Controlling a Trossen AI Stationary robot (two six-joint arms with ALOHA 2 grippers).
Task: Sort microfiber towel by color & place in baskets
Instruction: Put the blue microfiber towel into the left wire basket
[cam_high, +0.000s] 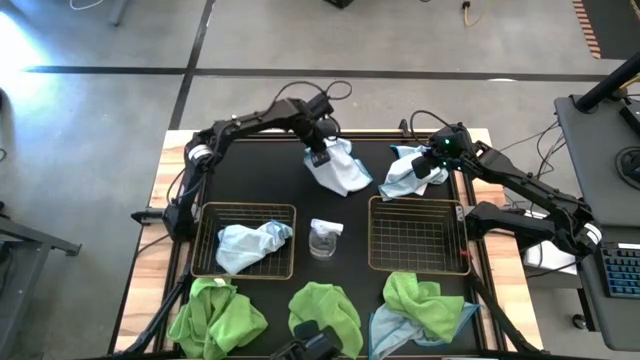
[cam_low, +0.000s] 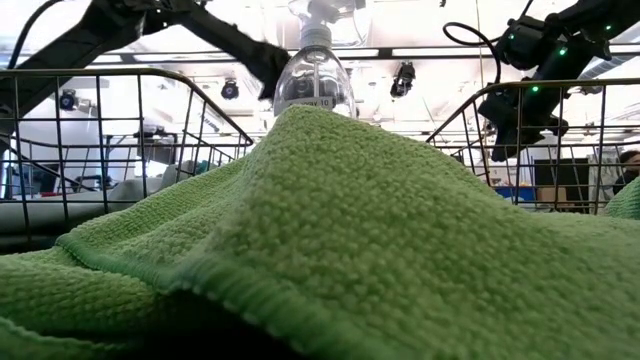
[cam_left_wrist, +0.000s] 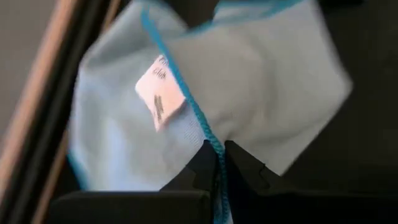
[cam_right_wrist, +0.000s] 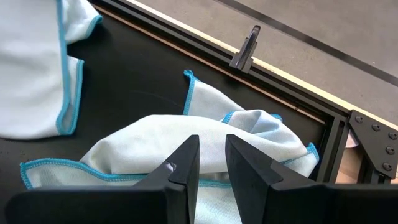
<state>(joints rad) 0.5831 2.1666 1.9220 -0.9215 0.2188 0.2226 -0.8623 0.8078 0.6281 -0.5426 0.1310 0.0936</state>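
Observation:
My left gripper (cam_high: 320, 157) is at the far middle of the table, shut on a pale blue microfiber towel (cam_high: 343, 174) with a white label (cam_left_wrist: 160, 93). My right gripper (cam_high: 428, 170) hovers open at the far right over a second pale blue towel (cam_right_wrist: 186, 140), which lies crumpled on the black tabletop. The left basket (cam_high: 205, 262) holds one pale blue towel (cam_high: 250, 243). The right basket (cam_high: 418, 235) has nothing in it. Lime green towels (cam_high: 215, 315) (cam_high: 325, 312) (cam_high: 420, 300) lie along the near edge, the right one on top of a pale blue towel (cam_high: 385, 330). My left gripper pinches the towel's blue stitched edge (cam_left_wrist: 215, 148) between its two fingers, coming steeply from above. The towel hangs slack below the fingers, with its label facing the wrist camera. Whether its lower end touches the table I cannot tell.
A small clear plastic bottle (cam_high: 325, 238) stands between the two baskets. In the low view a green towel (cam_low: 330, 240) fills the foreground in front of the bottle (cam_low: 313, 75). A raised rail with a metal clip (cam_right_wrist: 247, 48) borders the table's far edge.

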